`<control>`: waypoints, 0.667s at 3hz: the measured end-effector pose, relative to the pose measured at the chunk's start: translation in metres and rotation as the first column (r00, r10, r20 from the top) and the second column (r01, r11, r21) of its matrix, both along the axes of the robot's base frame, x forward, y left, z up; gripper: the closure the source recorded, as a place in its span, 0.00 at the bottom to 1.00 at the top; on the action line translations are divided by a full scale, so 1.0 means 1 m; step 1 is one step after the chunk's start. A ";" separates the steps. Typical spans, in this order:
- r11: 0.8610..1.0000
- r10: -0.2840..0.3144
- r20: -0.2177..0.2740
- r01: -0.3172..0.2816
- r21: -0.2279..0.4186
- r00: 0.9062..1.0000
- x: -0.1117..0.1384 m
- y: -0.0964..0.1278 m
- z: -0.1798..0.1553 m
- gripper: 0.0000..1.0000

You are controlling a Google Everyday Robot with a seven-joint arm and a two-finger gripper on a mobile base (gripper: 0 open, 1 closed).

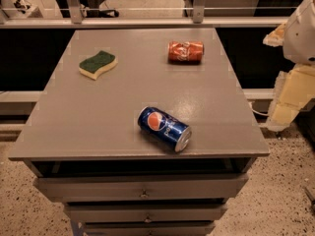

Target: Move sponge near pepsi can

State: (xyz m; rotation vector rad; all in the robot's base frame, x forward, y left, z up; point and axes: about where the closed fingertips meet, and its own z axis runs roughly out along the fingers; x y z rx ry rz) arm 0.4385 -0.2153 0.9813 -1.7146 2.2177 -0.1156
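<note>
Camera view shows the small wavy-edged sponge (pixel 98 64), dark green scrub top over pale yellow foam, lying flat near the far left corner of the grey table (pixel 88 127). Its long axis runs mostly along the far edge, with the right end tilted a little toward that edge. The blue Pepsi can (pixel 164 129) with the round red-white-blue logo lies on its side close to the middle of the near edge, well apart from the sponge, its silver end turned toward the near right corner.

The pale cream gripper (pixel 288 97) hangs outside the right edge of the table, off the surface and holding nothing; it is wide open. From there the sponge lies clear across the table, toward the far left corner. An orange-red soda can (pixel 185 51) on its side near the far edge sits just beyond that line, so the reach probably has to pass on its near side.
</note>
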 end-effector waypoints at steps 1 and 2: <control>1.000 0.000 0.000 0.000 0.000 1.000 0.000 0.000 0.000 0.00; 1.000 0.015 0.014 -0.015 0.012 1.000 0.006 0.005 0.002 0.00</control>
